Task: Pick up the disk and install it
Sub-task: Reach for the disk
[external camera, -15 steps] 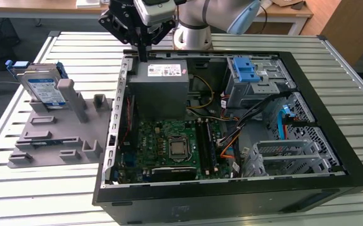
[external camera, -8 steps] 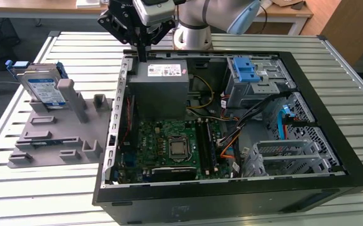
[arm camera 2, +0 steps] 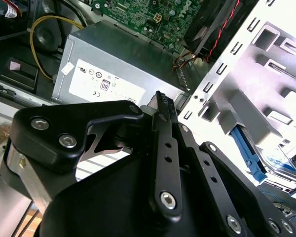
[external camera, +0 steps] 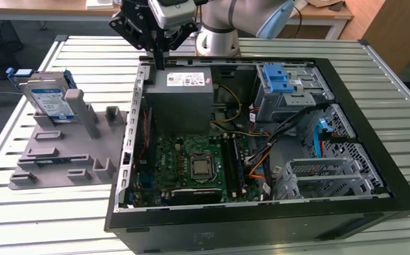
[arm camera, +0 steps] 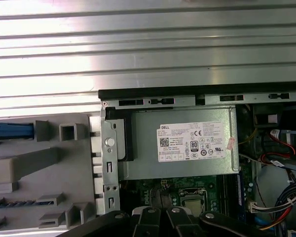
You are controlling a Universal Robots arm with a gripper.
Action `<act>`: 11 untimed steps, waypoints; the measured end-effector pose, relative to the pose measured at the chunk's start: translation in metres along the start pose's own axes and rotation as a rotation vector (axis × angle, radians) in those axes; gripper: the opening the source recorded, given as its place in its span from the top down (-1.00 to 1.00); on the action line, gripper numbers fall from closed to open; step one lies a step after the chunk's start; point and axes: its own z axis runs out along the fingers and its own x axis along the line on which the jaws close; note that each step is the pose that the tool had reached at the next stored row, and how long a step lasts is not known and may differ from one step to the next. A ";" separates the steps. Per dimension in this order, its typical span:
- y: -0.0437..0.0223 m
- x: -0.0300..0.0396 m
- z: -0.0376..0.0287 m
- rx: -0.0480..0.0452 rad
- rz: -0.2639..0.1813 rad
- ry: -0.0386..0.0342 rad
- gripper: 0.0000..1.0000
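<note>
While the disk (external camera: 51, 102) is seen standing upright in the grey holder (external camera: 63, 139), on the exterior view's left of the open computer case (external camera: 262, 226), the gripper (external camera: 161, 61) is held clenched and empty above the power supply (external camera: 184, 95), well apart from the disk.

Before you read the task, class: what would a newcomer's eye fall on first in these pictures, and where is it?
The open computer case dominates the slatted table, its green motherboard bared beside a grey power supply. The black gripper hangs shut above the power supply. At the exterior view's left, the disk stands upright in a grey fixture.
</note>
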 end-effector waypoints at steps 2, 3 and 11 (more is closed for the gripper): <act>0.0000 0.0005 0.0000 0.0000 0.000 0.0000 0.79; -0.0001 0.0007 0.0000 0.0000 0.000 0.0000 0.79; -0.0002 0.0025 -0.0001 0.0000 0.000 0.0000 0.79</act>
